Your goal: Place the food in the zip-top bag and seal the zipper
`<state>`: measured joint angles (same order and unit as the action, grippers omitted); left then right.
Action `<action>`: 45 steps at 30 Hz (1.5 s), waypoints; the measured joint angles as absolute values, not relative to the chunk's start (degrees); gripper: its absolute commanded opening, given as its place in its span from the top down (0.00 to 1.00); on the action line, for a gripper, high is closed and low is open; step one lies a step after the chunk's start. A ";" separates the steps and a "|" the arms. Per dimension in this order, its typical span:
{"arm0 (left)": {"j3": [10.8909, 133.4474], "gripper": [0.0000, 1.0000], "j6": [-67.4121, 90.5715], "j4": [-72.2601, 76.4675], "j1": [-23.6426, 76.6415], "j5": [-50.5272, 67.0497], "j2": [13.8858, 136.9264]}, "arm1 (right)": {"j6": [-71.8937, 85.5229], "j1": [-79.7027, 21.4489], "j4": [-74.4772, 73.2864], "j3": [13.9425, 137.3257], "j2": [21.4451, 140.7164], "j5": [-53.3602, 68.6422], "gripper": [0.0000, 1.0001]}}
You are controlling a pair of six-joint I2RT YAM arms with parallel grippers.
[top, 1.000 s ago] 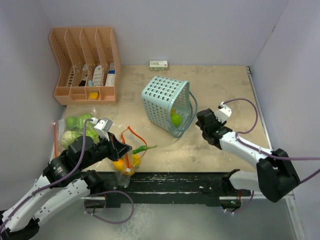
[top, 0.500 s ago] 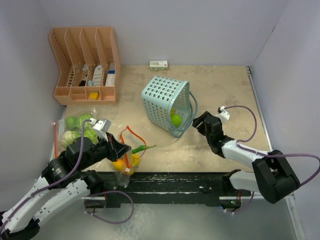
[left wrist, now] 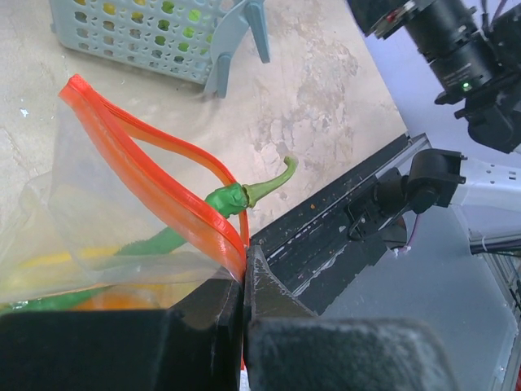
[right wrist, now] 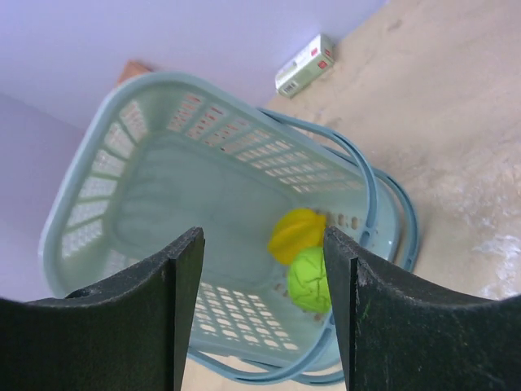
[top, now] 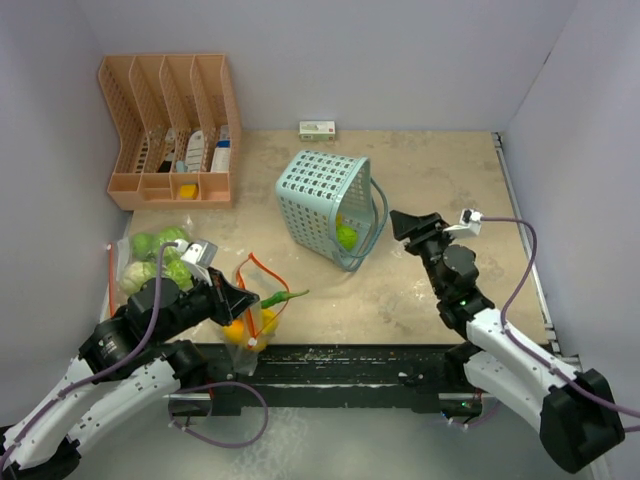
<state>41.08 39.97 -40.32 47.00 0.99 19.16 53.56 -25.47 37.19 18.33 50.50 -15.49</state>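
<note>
White arm shells (top: 110, 395), black joints (top: 573, 430), thin purple cables (top: 500, 219).

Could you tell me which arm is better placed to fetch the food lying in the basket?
Right. The right gripper is open and faces the tipped basket, where a yellow fruit and a green ball lie. The left gripper is shut on the bag at its zipper edge.

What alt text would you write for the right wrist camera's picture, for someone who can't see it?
The open, empty right end effector faces the mouth of a pale blue basket lying on its side. Inside it sit a yellow fruit and a green ball; a small box lies on the table behind.
</note>
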 measured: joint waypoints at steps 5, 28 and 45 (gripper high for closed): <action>41.08 1.00 39.97 -40.42 47.00 0.99 19.16 | 54.87 -25.43 30.74 22.00 49.71 -17.30 0.36; 41.08 1.00 39.94 -41.30 47.00 0.62 19.09 | 58.96 -21.06 41.12 25.17 80.66 -0.01 0.40; 41.08 1.00 40.03 -41.43 47.00 0.60 17.76 | 57.95 -20.60 51.20 24.45 62.87 9.23 0.37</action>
<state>41.08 40.03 -41.43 47.00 0.60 17.76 57.95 -20.60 51.20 24.45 62.87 9.23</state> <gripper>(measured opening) 0.007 0.627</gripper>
